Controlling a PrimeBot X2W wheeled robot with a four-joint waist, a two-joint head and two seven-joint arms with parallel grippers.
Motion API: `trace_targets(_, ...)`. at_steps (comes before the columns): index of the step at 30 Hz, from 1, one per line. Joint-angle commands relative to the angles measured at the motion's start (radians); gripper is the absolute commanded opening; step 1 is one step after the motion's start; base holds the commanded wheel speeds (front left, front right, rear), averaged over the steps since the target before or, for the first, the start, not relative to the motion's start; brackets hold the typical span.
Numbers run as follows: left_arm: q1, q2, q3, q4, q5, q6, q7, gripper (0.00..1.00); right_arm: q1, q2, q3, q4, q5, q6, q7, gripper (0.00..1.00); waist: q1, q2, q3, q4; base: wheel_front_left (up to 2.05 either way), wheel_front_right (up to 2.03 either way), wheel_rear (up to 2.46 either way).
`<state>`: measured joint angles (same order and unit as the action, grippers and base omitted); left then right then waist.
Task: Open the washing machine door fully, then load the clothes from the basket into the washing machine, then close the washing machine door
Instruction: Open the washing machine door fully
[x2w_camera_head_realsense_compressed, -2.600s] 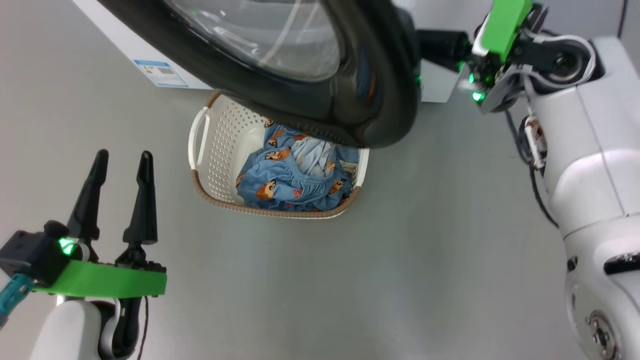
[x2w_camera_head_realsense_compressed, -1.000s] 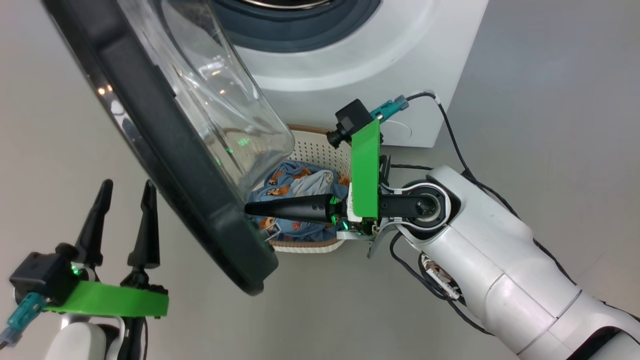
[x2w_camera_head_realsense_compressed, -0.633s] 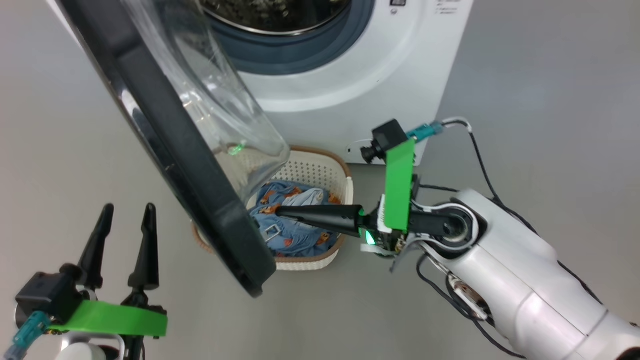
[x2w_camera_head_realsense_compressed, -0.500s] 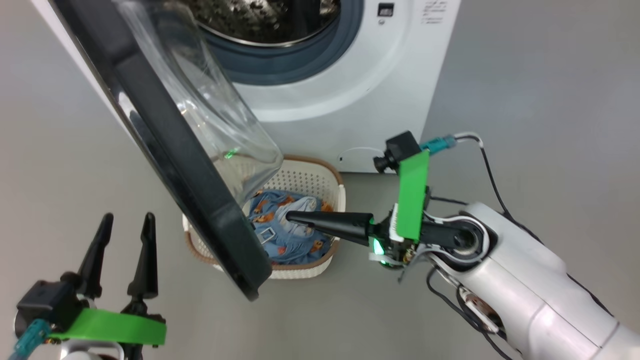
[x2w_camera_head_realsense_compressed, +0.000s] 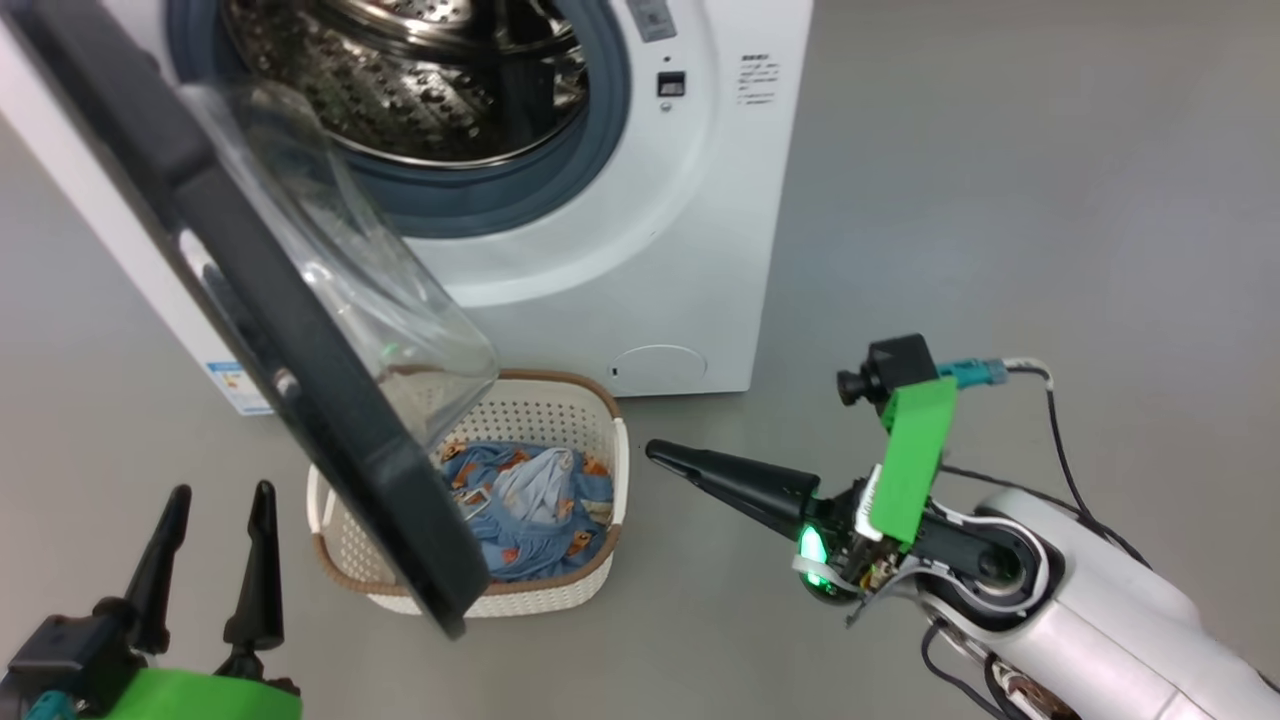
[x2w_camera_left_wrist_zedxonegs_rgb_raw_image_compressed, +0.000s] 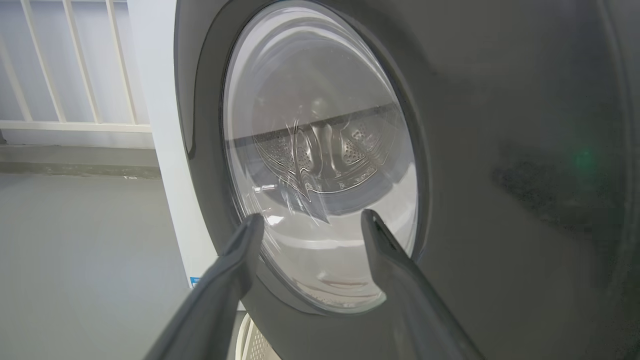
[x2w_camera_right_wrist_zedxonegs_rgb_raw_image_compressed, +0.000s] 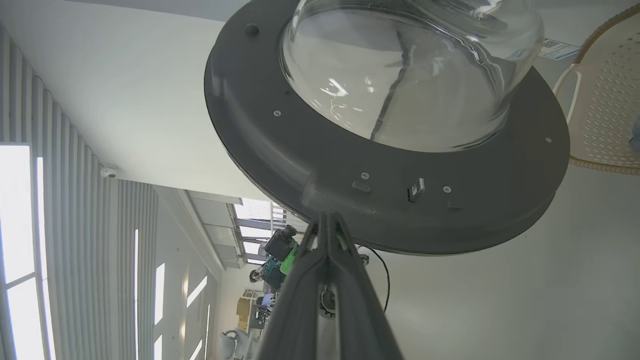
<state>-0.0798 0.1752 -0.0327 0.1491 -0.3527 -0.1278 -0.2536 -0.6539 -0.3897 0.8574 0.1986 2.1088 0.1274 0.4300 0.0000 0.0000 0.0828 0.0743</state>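
Left gripper (x2w_camera_head_realsense_compressed: 222, 490) spread wide, right gripper (x2w_camera_head_realsense_compressed: 655, 452) pinched closed — tip near the basket (x2w_camera_head_realsense_compressed: 520, 598).

The head view looks down from above on the washing machine door (x2w_camera_head_realsense_compressed: 330, 440). Both wrist views face it closely, the left its outer side, the right its inner side.

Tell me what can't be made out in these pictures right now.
Head view: the washing machine door hides part of the basket and the clothes.
Head view: the drum's top is cut off by the edge.
Head view: the washing machine's printed text is too small to read.
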Motion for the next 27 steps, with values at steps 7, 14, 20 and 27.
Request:
trace_targets(7,0.017,0.015,0.057,-0.028,0.02,-0.003,-0.008,1.0,0.079,-0.039,-0.02,-0.09,0.015,0.003,-0.122,0.47,0.0,0.0,-0.033,-0.041,0.0,0.0,0.0)
trace_targets(14,0.033,0.006,0.061,-0.037,0.022,-0.003,-0.008,1.0,0.112,-0.029,-0.106,-0.094,-0.087,0.003,-0.309,1.0,0.0,0.0,-0.043,-0.055,0.0,0.0,0.0)
trace_targets(20,0.029,0.001,0.061,-0.035,0.011,-0.003,-0.008,1.0,0.092,-0.008,-0.166,-0.023,-0.306,0.003,-0.546,1.0,0.0,0.0,-0.045,-0.052,0.0,0.0,0.0)
trace_targets(27,0.029,0.0,0.06,-0.035,0.013,-0.003,-0.008,1.0,0.062,0.017,-0.214,0.084,-0.565,0.003,-0.686,1.0,0.0,0.0,-0.049,-0.048,0.0,0.0,0.0)
